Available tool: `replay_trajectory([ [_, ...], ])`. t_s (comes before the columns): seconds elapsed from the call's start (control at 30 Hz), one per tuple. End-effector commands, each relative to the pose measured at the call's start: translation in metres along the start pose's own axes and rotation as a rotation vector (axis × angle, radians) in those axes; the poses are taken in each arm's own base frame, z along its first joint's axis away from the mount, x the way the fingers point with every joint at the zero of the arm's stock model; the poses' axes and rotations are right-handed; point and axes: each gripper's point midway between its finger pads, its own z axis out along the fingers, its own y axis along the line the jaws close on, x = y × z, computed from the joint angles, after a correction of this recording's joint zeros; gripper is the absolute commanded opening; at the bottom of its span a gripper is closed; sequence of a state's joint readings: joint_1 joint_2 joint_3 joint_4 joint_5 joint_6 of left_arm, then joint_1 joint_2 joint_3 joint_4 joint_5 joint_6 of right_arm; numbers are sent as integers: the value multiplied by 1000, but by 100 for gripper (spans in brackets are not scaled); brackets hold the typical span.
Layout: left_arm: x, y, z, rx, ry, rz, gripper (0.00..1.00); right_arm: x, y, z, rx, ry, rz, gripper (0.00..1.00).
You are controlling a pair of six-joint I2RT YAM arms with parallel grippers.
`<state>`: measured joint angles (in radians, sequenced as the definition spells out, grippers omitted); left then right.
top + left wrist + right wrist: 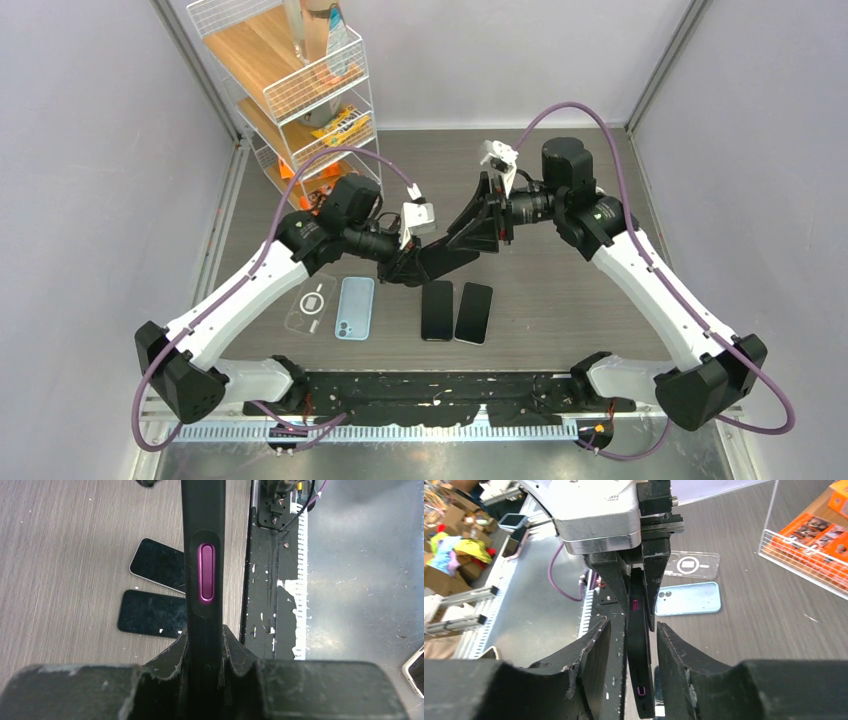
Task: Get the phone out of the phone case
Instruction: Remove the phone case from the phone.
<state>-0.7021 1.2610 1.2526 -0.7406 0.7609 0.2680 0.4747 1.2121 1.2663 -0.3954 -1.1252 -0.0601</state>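
A black phone case (205,555) with a purple side button hangs edge-on above the table, between the two arms (445,258). My left gripper (205,640) is shut on one end of it, both fingers pressed against its faces. My right gripper (634,630) is open around the other end of the case (639,650), with a gap on each side and neither finger touching. The left gripper's fingers (614,575) show beyond it in the right wrist view. Whether the phone sits inside the case cannot be told from this edge-on view.
Two dark phones (437,310) (474,312) lie side by side on the table under the grippers. A light blue case (355,307) and a clear case (315,305) lie to their left. A wire shelf rack (300,90) stands at the back left.
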Motion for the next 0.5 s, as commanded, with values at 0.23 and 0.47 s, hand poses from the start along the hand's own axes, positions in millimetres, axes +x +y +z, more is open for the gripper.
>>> replay_trajectory([
  [0.23,-20,-10,-7,3,-66,106,0,-2,4,8,-113,-44,73,12],
  [0.47,0,-3,-3,-71,8,250,0,1,11,10,-193,-61,147,5],
])
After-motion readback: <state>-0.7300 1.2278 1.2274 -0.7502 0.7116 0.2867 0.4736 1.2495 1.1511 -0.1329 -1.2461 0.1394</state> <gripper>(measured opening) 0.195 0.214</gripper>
